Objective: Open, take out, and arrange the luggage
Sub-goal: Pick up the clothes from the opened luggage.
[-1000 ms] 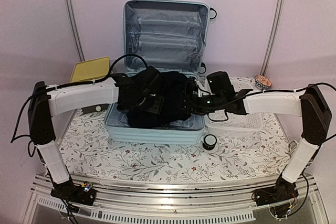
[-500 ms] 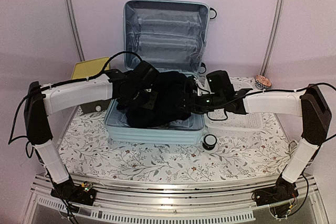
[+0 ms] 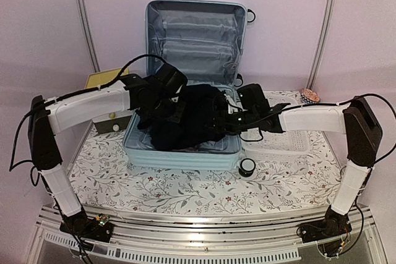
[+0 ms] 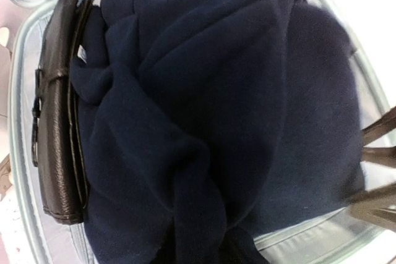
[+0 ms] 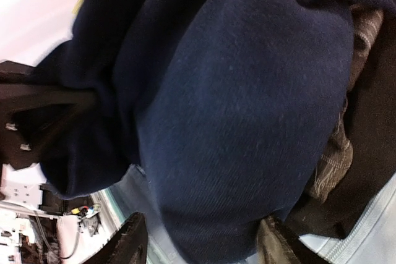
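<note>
Since a second ago the left arm has lifted its wrist a little, and the left gripper (image 3: 173,114) now sits on the far left part of the clothing pile. The right arm has reached a little further in from the right.

The large pale mint-blue ribbed hard-shell suitcase (image 3: 185,153) lies open in the middle of the flower-patterned tablecloth (image 3: 154,190). Its grey-lined lid (image 3: 195,35) stands upright against the back wall. A bulky dark navy knitted garment (image 3: 198,115) is heaped in the lower half.

The left arm stretches almost level from its upright post and bends down at the wrist into the pile. Its own camera shows only navy cloth (image 4: 235,103) gathered into a thick fold running to the bottom edge, with a black leather pouch (image 4: 59,122) along the suitcase rim (image 4: 18,153). The fingers are closed, most likely on the cloth.

The right arm is likewise stretched level, wrist low over the suitcase's right side, with the right gripper (image 3: 224,117) at the garment's edge. In the right wrist view its two dark fingers (image 5: 131,242) stand apart, with the navy cloth (image 5: 247,103) bulging between them, not pinched. Brown striped fabric (image 5: 346,122) shows beside it.

A white lattice plastic basket (image 3: 278,146) sits just right of the suitcase, under the right forearm. A small yellow-topped box (image 3: 102,78) sits behind the left arm.
</note>
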Controlling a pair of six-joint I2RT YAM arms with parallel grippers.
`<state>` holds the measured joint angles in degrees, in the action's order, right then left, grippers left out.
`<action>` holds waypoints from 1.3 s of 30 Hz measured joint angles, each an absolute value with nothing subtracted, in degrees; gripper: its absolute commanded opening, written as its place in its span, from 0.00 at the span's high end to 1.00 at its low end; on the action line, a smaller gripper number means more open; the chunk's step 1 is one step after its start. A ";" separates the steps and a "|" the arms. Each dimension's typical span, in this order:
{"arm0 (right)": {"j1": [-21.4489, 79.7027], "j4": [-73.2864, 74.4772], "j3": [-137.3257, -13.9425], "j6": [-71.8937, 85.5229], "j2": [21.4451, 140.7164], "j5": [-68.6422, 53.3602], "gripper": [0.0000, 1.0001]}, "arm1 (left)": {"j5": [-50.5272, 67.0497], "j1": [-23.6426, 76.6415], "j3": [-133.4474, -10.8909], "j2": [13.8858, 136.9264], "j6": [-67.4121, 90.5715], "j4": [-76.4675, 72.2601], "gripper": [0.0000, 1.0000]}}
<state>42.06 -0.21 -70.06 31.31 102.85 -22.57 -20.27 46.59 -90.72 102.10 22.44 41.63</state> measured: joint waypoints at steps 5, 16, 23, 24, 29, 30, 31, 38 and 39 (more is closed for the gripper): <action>42.04 0.91 -71.88 32.25 104.44 -21.54 0.73 | -19.11 46.15 -94.96 102.10 21.23 43.16 1.00; 43.27 3.86 -73.82 32.29 102.48 -21.78 0.96 | -9.63 44.58 -105.47 104.66 18.15 46.59 1.00; 46.96 5.63 -75.81 32.93 98.94 -21.98 0.97 | 1.87 44.45 -110.06 107.48 17.15 47.99 1.00; 47.35 6.07 -75.81 33.10 98.67 -21.96 0.97 | 3.22 44.45 -110.21 107.81 17.12 48.16 1.00; 49.06 8.80 -75.37 34.15 97.03 -21.45 0.97 | 9.67 44.45 -110.28 109.16 17.04 49.15 1.00; 49.25 9.52 -75.29 34.35 96.55 -21.32 0.97 | 10.63 44.45 -110.28 109.16 16.97 49.23 1.00; 49.52 10.17 -75.24 34.57 96.01 -21.10 0.97 | 11.38 44.45 -110.28 109.16 16.93 49.25 1.00; 50.92 14.48 -75.40 34.52 92.95 -18.87 0.97 | 15.44 44.71 -111.39 109.16 16.88 49.47 1.00; 51.05 14.87 -75.40 34.50 92.64 -18.74 0.97 | 15.94 44.75 -111.77 109.16 16.84 49.76 1.00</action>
<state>51.05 14.87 -75.40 34.50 92.64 -18.74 15.94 44.75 -111.77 109.16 16.84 49.76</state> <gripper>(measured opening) 0.055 0.068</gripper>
